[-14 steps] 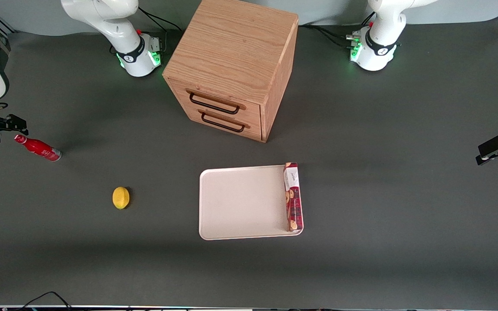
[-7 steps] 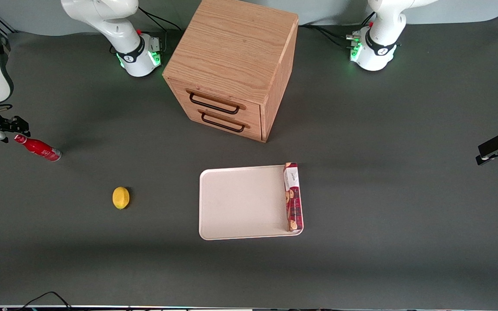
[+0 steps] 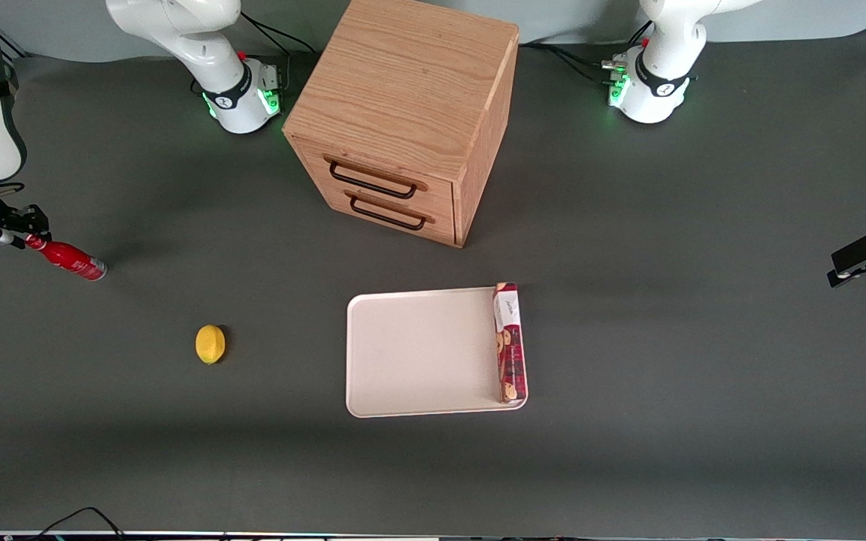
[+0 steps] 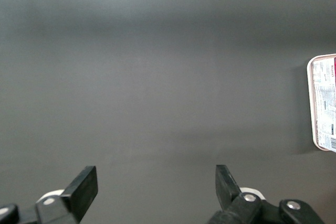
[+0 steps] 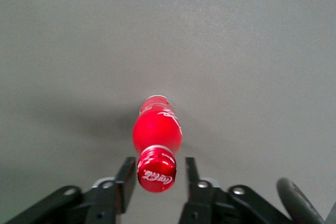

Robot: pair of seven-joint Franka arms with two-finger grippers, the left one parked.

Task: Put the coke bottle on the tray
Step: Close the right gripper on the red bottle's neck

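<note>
The tray (image 3: 418, 353) is seen nearest the front camera, a biscuit box (image 3: 509, 343) along its edge. Farther off, toward the working arm's end, the coke bottle (image 5: 157, 129) is framed at its cap by the gripper (image 5: 156, 176), fingers apart and not clamped. A cap-only grip could be lost, the glossy bottle slipping or swinging.

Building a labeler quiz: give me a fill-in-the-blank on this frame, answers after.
1. The claw has one finger on each side of the coke bottle at its ____ end.
2. The biscuit box lies on the ____, along the rim edge toward the parked arm's end.
3. The yellow fruit nearer the front camera than the bottle is a ____.
4. The wooden cabinet has ____ drawer handles.

Missing words: cap; tray; lemon; two
</note>
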